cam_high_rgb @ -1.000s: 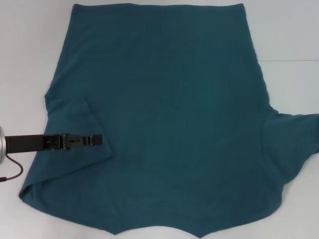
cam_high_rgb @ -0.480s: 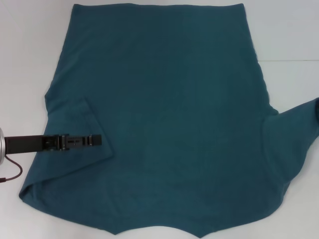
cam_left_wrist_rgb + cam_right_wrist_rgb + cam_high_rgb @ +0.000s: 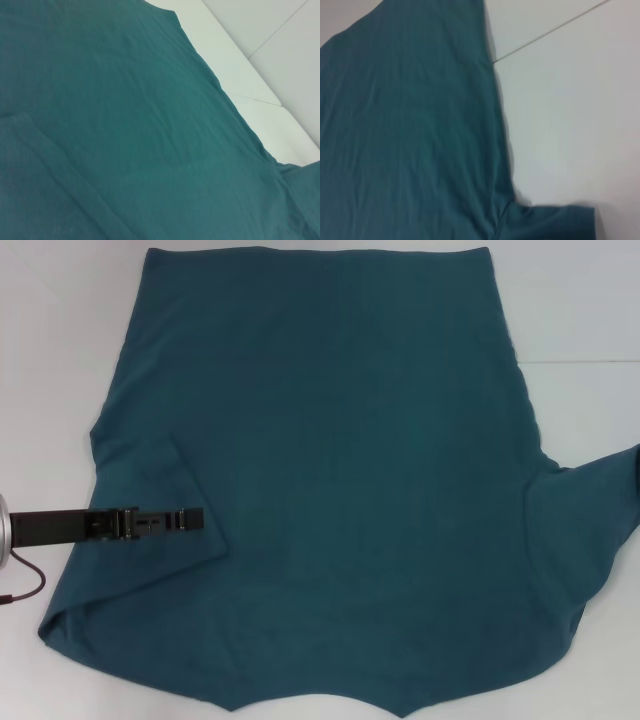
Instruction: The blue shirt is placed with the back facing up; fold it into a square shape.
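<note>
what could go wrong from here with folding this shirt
The left gripper hovers open above the left sleeve already folded over the blue shirt; pulling away carelessly might drag that flap open again. The right sleeve is not yet folded, and its far tip runs past the head view's edge, so a grasp there could miss or bunch the cloth. The right gripper is not in view.

just a white table (image 3: 60,330) under everything, with a thin seam line (image 3: 580,362) across its top running toward the table's right edge, also visible from both wrist cams
</note>
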Motion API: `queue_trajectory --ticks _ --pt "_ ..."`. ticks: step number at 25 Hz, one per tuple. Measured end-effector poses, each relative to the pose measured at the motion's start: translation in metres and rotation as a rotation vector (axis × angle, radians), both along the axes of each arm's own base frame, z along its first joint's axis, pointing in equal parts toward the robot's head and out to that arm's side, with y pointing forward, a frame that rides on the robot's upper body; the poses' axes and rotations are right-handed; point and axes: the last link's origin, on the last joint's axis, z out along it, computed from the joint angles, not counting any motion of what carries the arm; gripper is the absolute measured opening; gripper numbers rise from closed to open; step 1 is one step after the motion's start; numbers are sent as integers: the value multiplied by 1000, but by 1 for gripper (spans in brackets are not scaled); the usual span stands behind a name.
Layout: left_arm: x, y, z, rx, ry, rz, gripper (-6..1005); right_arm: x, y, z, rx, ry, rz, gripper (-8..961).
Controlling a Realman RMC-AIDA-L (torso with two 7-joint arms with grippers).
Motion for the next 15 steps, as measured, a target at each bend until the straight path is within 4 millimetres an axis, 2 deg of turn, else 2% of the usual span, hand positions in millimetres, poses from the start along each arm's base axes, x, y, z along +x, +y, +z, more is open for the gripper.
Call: queue_trajectory --ticks 6,15 --pt "0 1 0 4 2 3 962 -1 -1 -6 -8 10 -4 22" --pt "-2 1 0 11 5 10 962 7 -5 -14 94 105 -36 24"
